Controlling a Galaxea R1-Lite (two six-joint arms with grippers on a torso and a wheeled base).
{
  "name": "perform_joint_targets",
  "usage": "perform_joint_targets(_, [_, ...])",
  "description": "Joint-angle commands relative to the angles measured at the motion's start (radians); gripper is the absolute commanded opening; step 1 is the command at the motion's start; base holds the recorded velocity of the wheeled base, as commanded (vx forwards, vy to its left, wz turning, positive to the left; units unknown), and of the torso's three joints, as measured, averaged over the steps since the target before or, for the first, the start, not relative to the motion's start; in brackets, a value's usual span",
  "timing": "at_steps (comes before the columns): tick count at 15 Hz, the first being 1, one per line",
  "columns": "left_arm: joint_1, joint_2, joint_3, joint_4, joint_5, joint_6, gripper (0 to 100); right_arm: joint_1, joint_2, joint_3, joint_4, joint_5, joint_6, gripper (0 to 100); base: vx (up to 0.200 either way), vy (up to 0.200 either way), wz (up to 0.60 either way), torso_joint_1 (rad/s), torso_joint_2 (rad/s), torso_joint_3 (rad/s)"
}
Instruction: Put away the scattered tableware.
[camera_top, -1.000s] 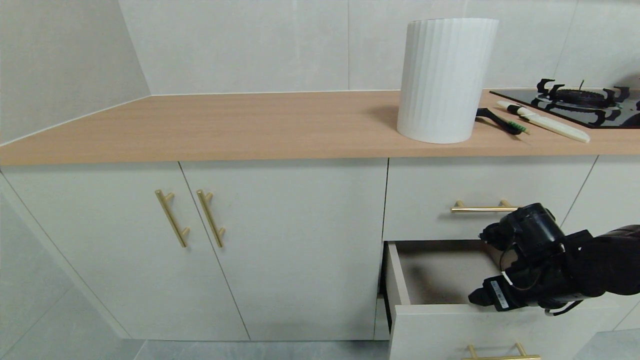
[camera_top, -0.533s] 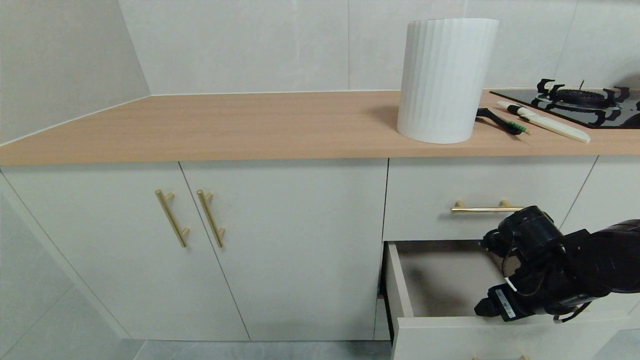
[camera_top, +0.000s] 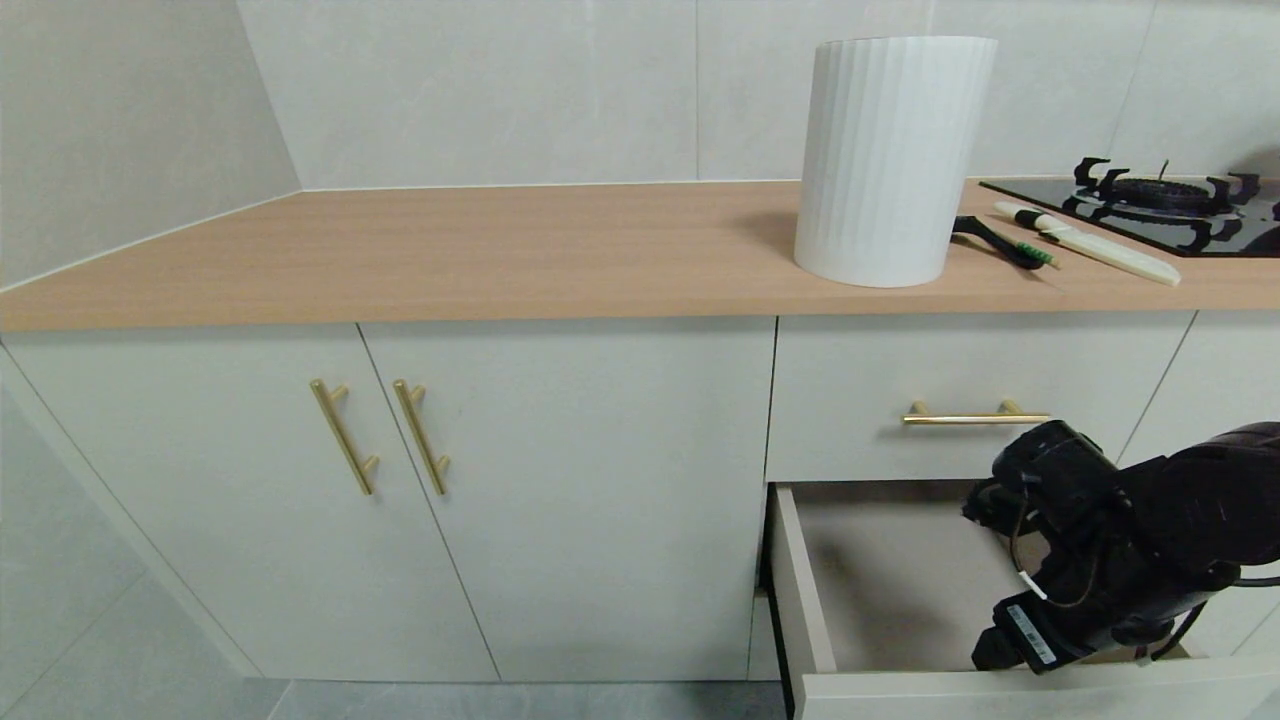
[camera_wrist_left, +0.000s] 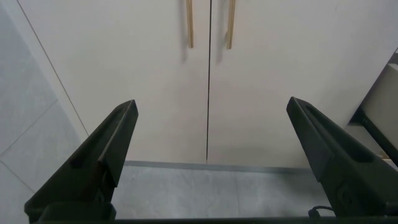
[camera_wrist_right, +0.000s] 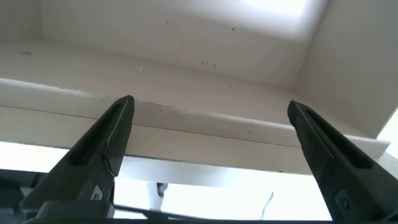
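Both of the task's things are sitting on the desk (camera_top: 500, 250) toward its right end: a white knife (camera_top: 1090, 245) lying at an angle just beside the black hob (camera_top: 1150, 200), and a black brush with a green bit on it (camera_top: 1000, 243) right next to it. One end of the brush runs in behind the tall white ribbed container (camera_top: 890, 160), which stands close to the desk's front edge.

Under that end of the desk, the lower drawer (camera_top: 800, 580) is pulled out, and the part of its inside you can see has nothing in it. The drawer above it is shut, with its gold handle (camera_top: 975, 417) showing.

The right hand (camera_wrist_right: 209, 106) is down at the front panel of the open drawer, toward its right side. Its fingers are spread wide, nothing between them, with the top edge of the drawer front running across behind the gap.

The left hand (camera_wrist_left: 211, 106) is also spread wide and holding nothing. It's low in front of the double cabinet doors (camera_wrist_left: 208, 74), pointed at the seam between them, and the two gold door handles (camera_wrist_left: 189, 25) sit either side of that seam. Grey floor tiles (camera_wrist_left: 186, 193) show below the doors.
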Motion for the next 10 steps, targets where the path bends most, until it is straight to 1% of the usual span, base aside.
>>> perform_joint_targets(1, [0.0, 0.001, 0.0, 0.001, 0.001, 0.0, 100, 0.007, 0.001, -0.005, 0.02, -0.001, -0.002, 100, 0.0, 0.0, 0.0, 0.0, 0.0, 0.0])
perform_joint_targets(3, [0.0, 0.001, 0.0, -0.001, 0.001, 0.0, 100, 0.012, 0.0, -0.005, 0.052, -0.001, -0.025, 100, 0.0, 0.0, 0.0, 0.0, 0.0, 0.0])
perform_joint_targets(7, [0.0, 0.001, 0.0, -0.001, 0.001, 0.0, 100, 0.018, 0.001, -0.029, 0.178, -0.001, -0.044, 100, 0.0, 0.0, 0.0, 0.0, 0.0, 0.0])
perform_joint_targets(10, [0.0, 0.001, 0.0, -0.001, 0.001, 0.0, 100, 0.047, 0.001, -0.026, 0.228, -0.001, -0.059, 100, 0.0, 0.0, 0.0, 0.0, 0.0, 0.0])
